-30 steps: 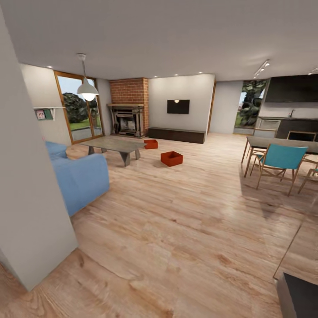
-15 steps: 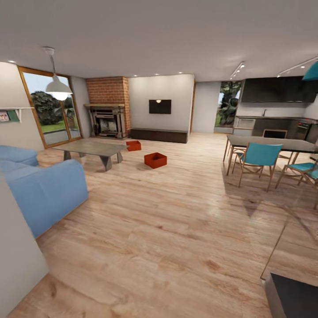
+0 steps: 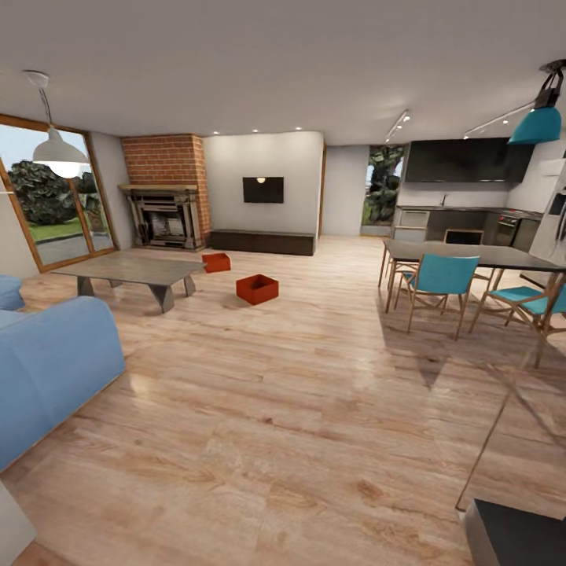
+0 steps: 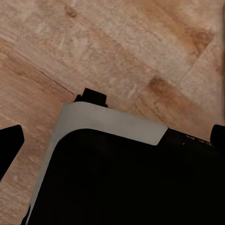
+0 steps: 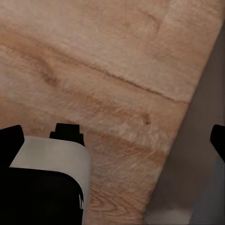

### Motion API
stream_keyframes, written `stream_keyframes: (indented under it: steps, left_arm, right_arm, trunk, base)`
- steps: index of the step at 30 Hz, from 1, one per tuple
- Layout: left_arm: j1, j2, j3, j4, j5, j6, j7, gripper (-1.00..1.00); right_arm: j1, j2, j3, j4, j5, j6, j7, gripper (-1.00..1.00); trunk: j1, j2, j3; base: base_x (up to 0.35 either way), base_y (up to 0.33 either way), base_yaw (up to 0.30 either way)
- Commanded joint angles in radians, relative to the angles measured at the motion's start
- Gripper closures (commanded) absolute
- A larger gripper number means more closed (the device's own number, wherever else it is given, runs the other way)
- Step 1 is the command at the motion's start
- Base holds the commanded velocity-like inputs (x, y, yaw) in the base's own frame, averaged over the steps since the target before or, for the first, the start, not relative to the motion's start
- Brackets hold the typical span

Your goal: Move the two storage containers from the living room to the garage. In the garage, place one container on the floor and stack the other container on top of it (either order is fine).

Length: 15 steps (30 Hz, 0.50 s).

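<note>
Whole head view shifted since the earlier frames, so camera turned and advanced; grey wall at 8 o'clock now almost gone, and containers themselves not moved on the planks.

At 9 o'clock, blue sofa (image 3: pixel 47 369) on the light wood-plank flooring (image 3: pixel 299 409) of the living room. Above it, white hanging lamp (image 3: pixel 55 148) before the wood-framed glass doors (image 3: pixel 47 196). Low grey table (image 3: pixel 134 271) at 10 o'clock, brick fireplace (image 3: pixel 165 192) behind it.

Far storage container (image 3: pixel 216 262) just beside the table's right end, toward 11 o'clock. Near storage container (image 3: pixel 257 288) right of it and closer to camera, apart from the first, both upright on the planks. Long dark cabinet (image 3: pixel 263 241) behind them along the wall.

At 2 o'clock, dining table (image 3: pixel 472 255) with teal chairs (image 3: pixel 440 279).

Left claw (image 4: pixel 112 136): dark tips far apart, wide, holding nothing, above planks. Right claw (image 5: pixel 112 133): same, wide and empty.
</note>
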Motion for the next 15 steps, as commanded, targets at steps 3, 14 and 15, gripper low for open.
stream_keyframes:
  steps: [3,14,15]
  left_arm:
    - [0.0,0.0,0.002,0.001,0.005,0.009,0.0,-1.0]
    - [0.0,0.0,0.001,0.017,0.006,0.004,0.0,-1.0]
    - [0.0,0.0,0.001,0.017,0.007,0.004,0.0,-1.0]
  right_arm:
    - [-0.001,-0.002,0.008,0.003,-0.009,-0.006,0.0,-1.0]
    - [-0.001,-0.01,0.007,0.003,-0.01,-0.01,0.0,-1.0]
    - [-0.001,-0.01,0.007,0.003,-0.01,-0.01,0.0,-1.0]
  trunk:
    - [0.001,0.0,-0.001]
    - [0.001,0.0,-0.001]
    - [0.001,0.0,-0.001]
  base:
    - [0.323,0.0,-0.005]
    - [0.323,0.0,0.0]
    - [0.323,0.0,0.0]
